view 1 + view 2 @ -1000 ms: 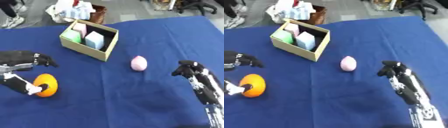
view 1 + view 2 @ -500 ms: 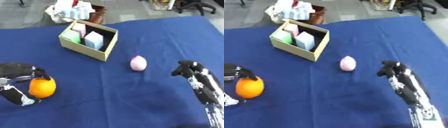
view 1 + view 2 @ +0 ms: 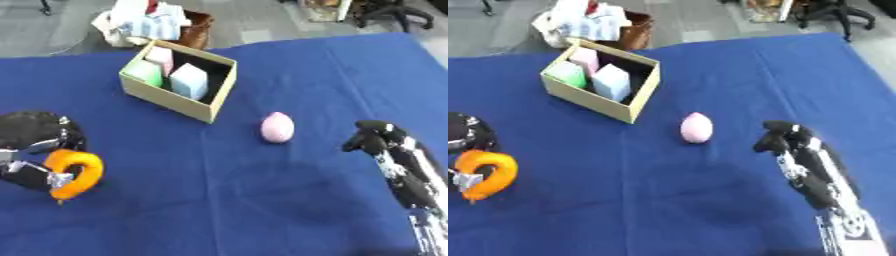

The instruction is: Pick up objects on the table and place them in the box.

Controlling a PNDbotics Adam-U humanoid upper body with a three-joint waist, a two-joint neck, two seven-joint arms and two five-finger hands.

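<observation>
**A:** Left eye view puts the orange object (image 3: pixel 73 172) at the near left of the worktop (image 3: pixel 219 200), in the left robot hand (image 3: pixel 39 150), whose fingers pinch one side of it. It seems to be lifted a little off the cloth, though I can't be certain.

**B:** How would you expect it to handle?

**A:** It is rounded, glossy and smooth, so I'd judge it light but liable to slip or roll. A pinch at one side, as the fingers have it, looks the safest hold. The pink egg-shaped object (image 3: pixel 277 127) lies alone near the middle, well apart from both hands. It looks hard and smooth, and would likely roll if nudged, so take it from above across its sides.

**B:** And the right side?

**A:** The right robot hand (image 3: pixel 785 140) hangs over the right of the worktop with its fingers curled and nothing in them, to the right of the pink object and not touching it.

**B:** Where do things go?

**A:** Into the cardboard box (image 3: pixel 171 102), open-topped, at the far left-centre. It already holds a green block (image 3: pixel 145 72), a pale blue block (image 3: pixel 188 81) and a pink block (image 3: pixel 161 57), with a dark free gap on its right side.

**B:** The surroundings?

**A:** A blue cloth covers the worktop, soft enough, I'd think, to damp rolling. Beyond its far edge is grey floor, with a heap of bags (image 3: pixel 149 22) just behind the box.
</observation>
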